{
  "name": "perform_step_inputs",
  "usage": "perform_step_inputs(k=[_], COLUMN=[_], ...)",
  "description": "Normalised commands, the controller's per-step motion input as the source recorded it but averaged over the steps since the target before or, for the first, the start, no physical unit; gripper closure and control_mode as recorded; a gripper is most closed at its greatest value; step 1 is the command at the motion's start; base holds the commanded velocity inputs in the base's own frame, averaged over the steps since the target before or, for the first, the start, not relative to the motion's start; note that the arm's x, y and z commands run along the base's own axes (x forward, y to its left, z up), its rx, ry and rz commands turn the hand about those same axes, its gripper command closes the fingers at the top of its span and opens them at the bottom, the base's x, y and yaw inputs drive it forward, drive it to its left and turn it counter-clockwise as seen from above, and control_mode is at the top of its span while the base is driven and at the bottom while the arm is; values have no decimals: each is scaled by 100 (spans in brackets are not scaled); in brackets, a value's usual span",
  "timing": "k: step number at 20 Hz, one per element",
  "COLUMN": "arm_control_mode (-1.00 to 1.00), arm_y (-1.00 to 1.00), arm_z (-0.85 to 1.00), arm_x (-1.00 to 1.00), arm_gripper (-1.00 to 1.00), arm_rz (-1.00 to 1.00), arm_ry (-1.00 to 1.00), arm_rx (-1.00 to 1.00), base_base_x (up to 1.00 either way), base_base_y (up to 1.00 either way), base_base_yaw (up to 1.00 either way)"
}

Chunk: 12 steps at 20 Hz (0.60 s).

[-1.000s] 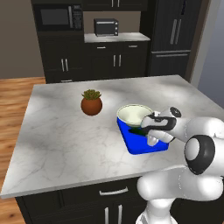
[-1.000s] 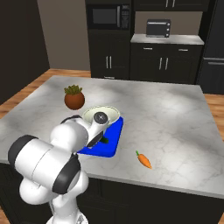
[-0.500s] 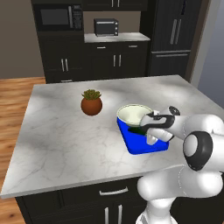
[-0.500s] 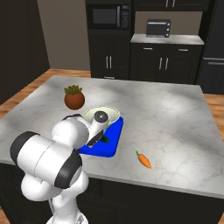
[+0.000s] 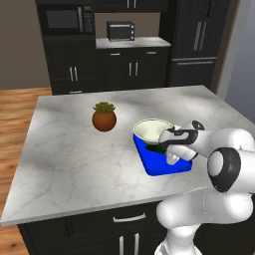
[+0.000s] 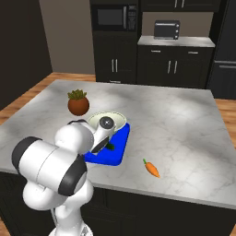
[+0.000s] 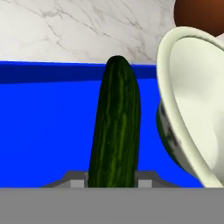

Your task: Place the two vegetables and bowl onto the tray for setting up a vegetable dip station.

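arm hides most of the cucumber (image 7: 115, 127) on the tray (image 5: 160, 166), jaws gripping it beside the bowl (image 5: 149, 130); carrot (image 6: 151, 168) apart on table (image 5: 69, 149), plant pot (image 5: 104, 119) behind.

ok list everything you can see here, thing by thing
cucumber: 1, dark green, over the tray beside the bowl, between the fingers
bowl: 1, cream-white, at the tray's far end
tray: 1, bright blue, on the counter near its front edge
carrot: 1, orange, on the counter right of the tray
potted plant: 1, brown pot, on the counter left of the bowl
counter: 1, grey marble
gripper: 1, fingers shut on the cucumber
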Motion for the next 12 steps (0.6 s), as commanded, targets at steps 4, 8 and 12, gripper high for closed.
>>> perform_step_inputs(k=[4, 8, 12], arm_control_mode=[-100, -100, -100], arm_y=[0, 0, 0], arm_z=[-7, -3, -4], arm_x=[4, 1, 2], arm_gripper=[100, 100, -100], arm_rz=[0, 0, 0], arm_ry=[0, 0, 0], arm_rx=[0, 0, 0], base_base_x=[0, 0, 0], base_base_y=[0, 0, 0], base_base_yaw=[0, 0, 0])
